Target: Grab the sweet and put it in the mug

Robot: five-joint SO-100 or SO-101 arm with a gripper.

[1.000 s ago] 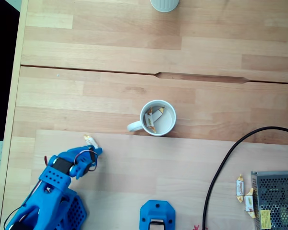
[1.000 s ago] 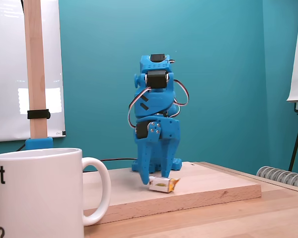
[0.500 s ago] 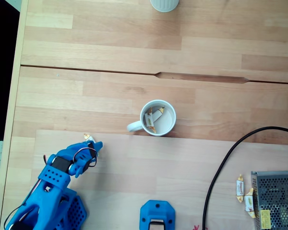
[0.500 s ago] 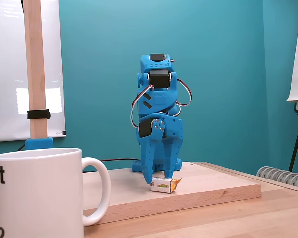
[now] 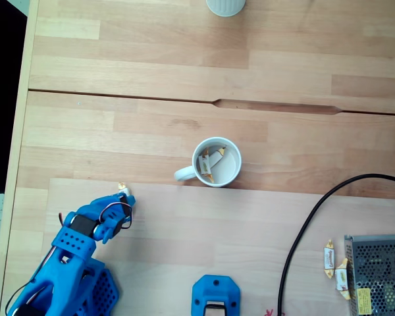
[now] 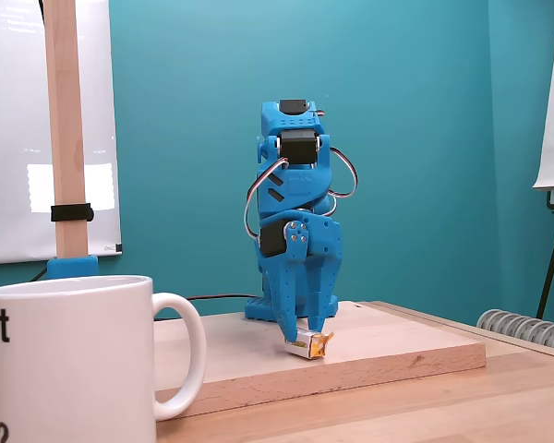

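A wooden table [image 5: 151,72] is seen from above, with a paler board [image 5: 204,230] laid on its near part. The white mug [image 5: 216,162] stands on the table beside the board's edge; a ribbed cup [image 5: 225,6] is at the far edge. On the board are found the sweet [image 6: 306,344], two more sweets [image 5: 329,255], a black cable [image 5: 309,224] and a metal mesh box [image 5: 376,273].

In a fixed view the mug [image 6: 69,355] carries dark lettering cut off by the picture's left edge: "at" on the upper line, part of a "u" below it, and "2" at the bottom. The full words cannot be read.
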